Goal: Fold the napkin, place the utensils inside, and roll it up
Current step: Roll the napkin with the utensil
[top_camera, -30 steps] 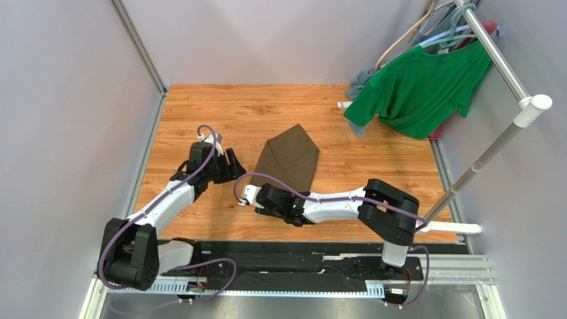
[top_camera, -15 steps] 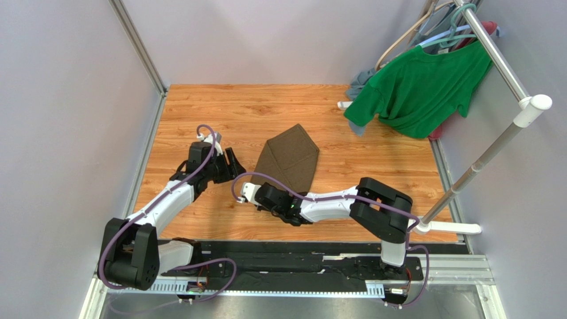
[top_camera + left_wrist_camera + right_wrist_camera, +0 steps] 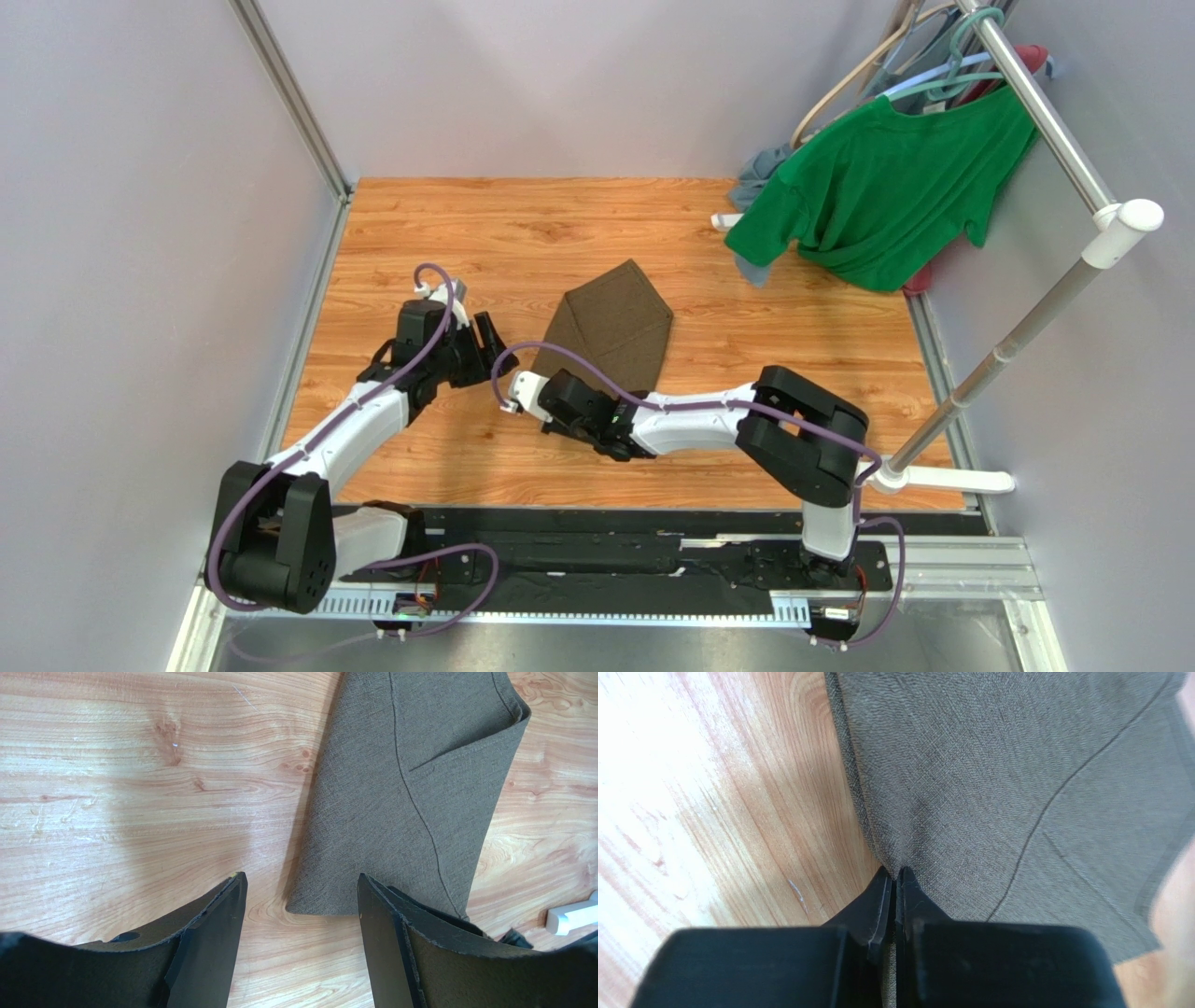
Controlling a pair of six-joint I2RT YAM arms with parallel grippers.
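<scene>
Right wrist: gripper [image 3: 896, 877] tight on napkin [image 3: 1018, 777]

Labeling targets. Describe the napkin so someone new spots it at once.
On the wooden table, look at the middle. The napkin lies flat there, folded to a point at its far end. It is plain dark olive-brown, unlike the bright green T-shirt hanging far right.

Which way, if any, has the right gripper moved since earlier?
Yes: in the top view the right gripper slid farther up the frame, onto the near-left edge of the unmoved napkin, fingers now shut on it.
</scene>
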